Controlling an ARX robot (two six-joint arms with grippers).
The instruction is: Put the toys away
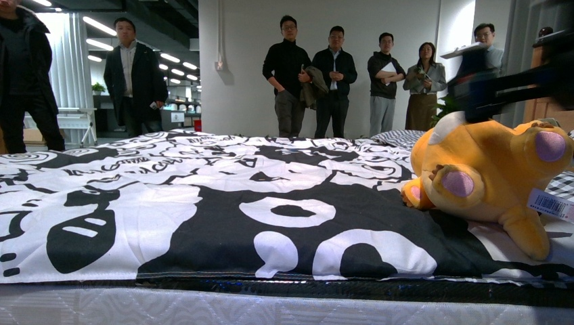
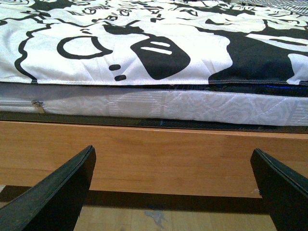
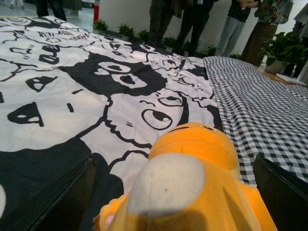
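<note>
The toy (image 1: 487, 169), an orange-yellow plush animal with pink paw pads and a white barcode tag, lies at the right side of the bed. My right gripper (image 1: 474, 95) hovers just above it, open. In the right wrist view the plush (image 3: 187, 192) fills the gap of the right gripper (image 3: 173, 192), its pale patch facing the camera, and neither dark finger (image 3: 62, 202) touches it. My left gripper (image 2: 173, 192) is open and holds nothing. It hangs low beside the bed, facing the wooden bed frame (image 2: 159, 154). It does not show in the front view.
A black-and-white patterned sheet (image 1: 203, 203) covers the bed over a white mattress (image 2: 168, 103). A checked cloth (image 3: 260, 106) lies beyond the toy. Several people (image 1: 332, 74) stand past the bed's far edge, with potted plants (image 3: 284, 48) near them. Wood floor (image 2: 159, 216) lies below the frame.
</note>
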